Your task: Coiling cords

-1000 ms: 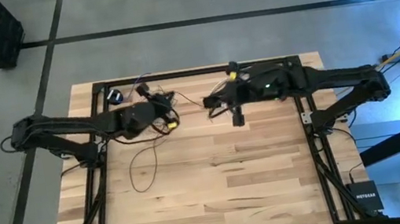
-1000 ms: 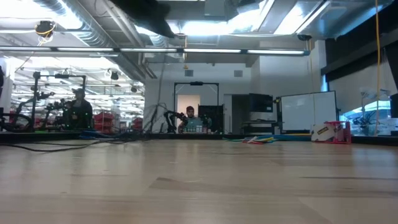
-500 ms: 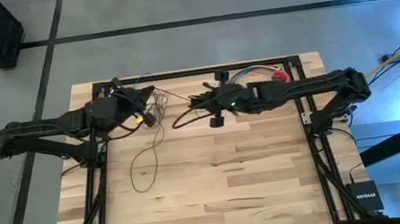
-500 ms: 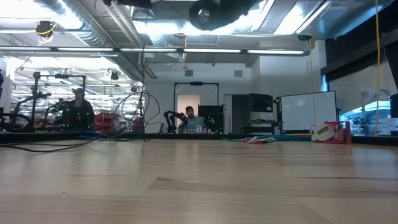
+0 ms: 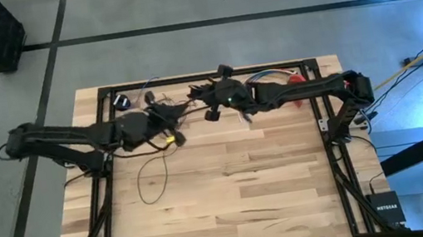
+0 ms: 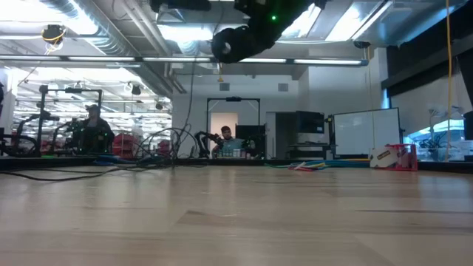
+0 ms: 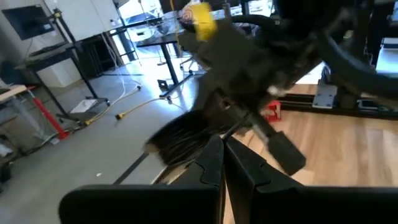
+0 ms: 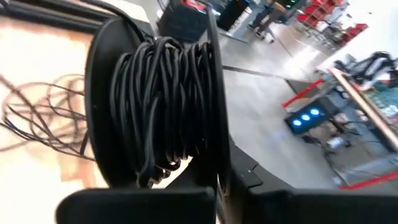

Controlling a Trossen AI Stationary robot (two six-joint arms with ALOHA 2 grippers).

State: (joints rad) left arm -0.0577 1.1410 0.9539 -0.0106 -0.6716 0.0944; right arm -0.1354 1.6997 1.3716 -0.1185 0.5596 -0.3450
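The cords are one thin dark wire. Part of it is wound on a black spool (image 8: pixel 161 106), which is also in the high view (image 5: pixel 201 95) and hangs high in the low view (image 6: pixel 229 44). Loose loops (image 5: pixel 152 173) lie on the wood at left of centre, and the wire's small black puck (image 5: pixel 121 102) rests at the far left. My right gripper (image 8: pixel 219 180) is shut on the spool over the table's far middle. My left gripper (image 7: pixel 224 155), in the high view (image 5: pixel 179 113), is shut just left of the spool, on a strand of wire. My left gripper pinches a single strand of the wire (image 7: pixel 239 127) between its shut fingertips. The fingers come about level from the table's left. The strand runs on toward the spool, off the table. My right gripper pinches the rim of one spool flange (image 8: pixel 219 155) between its two fingers, coming from the table's right and slanting slightly down. The spool is lifted clear of the table, its wound wire facing the wrist camera.
A short bundle of coloured wires (image 5: pixel 268 76) and a red object (image 5: pixel 297 80) lie at the far right. Black frame rails (image 5: pixel 189 78) border the far edge and both sides. Bare wood (image 5: pixel 247 189) fills the near half.
My right gripper has carried the spool toward the table's left and far edge and lower, tipping downward. My left gripper drew back toward the left edge, then returned right toward the spool, a little higher. Both stayed shut. The loops on the wood kept their place.
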